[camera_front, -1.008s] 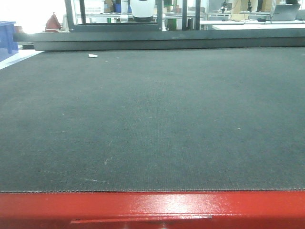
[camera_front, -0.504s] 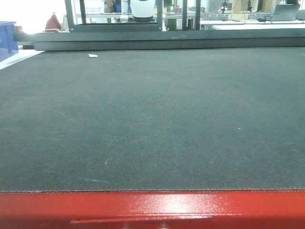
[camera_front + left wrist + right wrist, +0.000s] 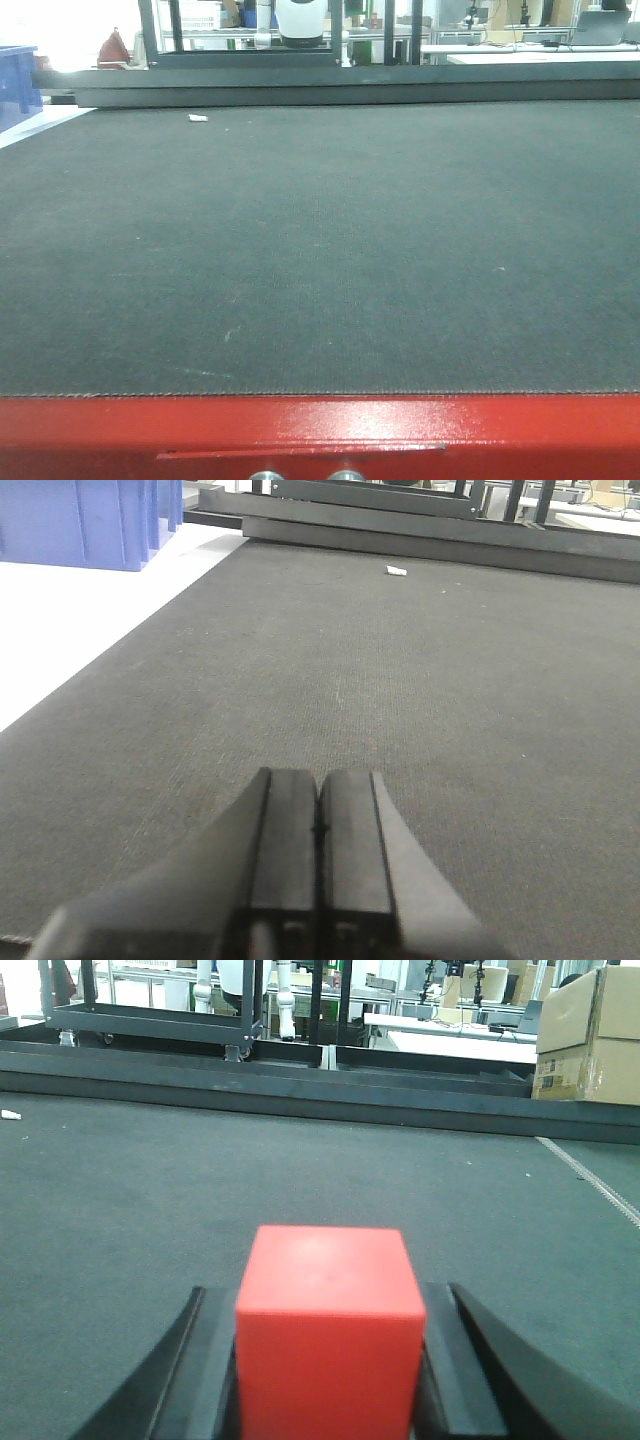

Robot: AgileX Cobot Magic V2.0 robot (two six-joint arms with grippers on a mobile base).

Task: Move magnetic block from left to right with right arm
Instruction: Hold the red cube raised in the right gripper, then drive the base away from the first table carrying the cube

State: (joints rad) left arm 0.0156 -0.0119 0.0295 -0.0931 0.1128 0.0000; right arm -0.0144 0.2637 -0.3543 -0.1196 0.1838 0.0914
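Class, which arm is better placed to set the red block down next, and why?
Right: the right gripper already grips the red block. The left gripper is shut and empty over the mat.

Framing shifted slightly, silver knobs (image 3: 345, 475) appearing

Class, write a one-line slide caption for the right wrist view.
The right gripper holds the red magnetic block between its jaws, dark mat stretching ahead.

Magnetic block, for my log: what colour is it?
The magnetic block is plain red, clearest in the right wrist view.
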